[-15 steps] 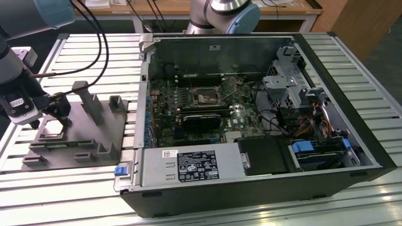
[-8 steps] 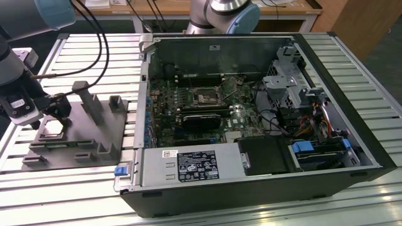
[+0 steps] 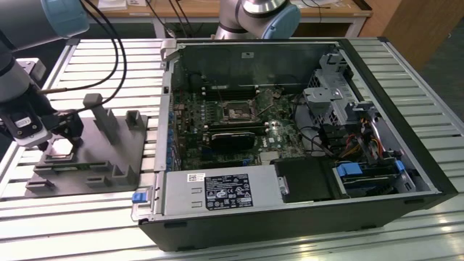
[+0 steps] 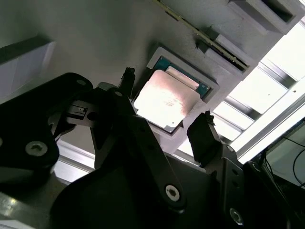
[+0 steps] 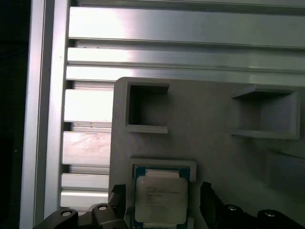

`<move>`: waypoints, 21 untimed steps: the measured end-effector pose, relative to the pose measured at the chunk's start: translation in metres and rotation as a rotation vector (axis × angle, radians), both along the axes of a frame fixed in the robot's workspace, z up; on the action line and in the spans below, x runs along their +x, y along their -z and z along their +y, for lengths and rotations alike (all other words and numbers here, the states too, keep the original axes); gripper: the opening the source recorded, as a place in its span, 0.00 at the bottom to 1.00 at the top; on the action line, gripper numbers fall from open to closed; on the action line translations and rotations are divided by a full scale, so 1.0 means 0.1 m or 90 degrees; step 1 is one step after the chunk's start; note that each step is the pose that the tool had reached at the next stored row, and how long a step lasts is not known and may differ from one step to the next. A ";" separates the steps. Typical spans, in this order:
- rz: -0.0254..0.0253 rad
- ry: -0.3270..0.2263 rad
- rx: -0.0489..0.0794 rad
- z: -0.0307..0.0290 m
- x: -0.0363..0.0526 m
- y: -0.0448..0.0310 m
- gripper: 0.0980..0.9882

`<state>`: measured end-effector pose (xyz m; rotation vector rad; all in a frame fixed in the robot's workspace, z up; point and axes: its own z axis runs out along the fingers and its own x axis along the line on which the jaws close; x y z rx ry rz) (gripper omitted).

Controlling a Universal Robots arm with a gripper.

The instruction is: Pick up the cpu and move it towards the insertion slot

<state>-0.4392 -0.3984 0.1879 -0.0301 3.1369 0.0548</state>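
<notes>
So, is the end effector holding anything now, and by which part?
Nothing is held. The end effector is open, its fingers on either side of the cpu, which lies in the grey fixture.

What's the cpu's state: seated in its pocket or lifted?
Seated. In both wrist views the cpu lies flat inside the pocket of the grey fixture; the open end effector straddles it.

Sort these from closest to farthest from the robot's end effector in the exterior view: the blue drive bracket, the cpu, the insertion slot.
1. cpu, just below the open end effector, on the grey fixture.
2. insertion slot, on the motherboard.
3. blue drive bracket, at the exterior view's far right.
</notes>
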 end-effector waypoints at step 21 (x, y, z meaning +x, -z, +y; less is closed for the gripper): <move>0.0000 0.013 0.001 -0.030 -0.003 0.072 0.62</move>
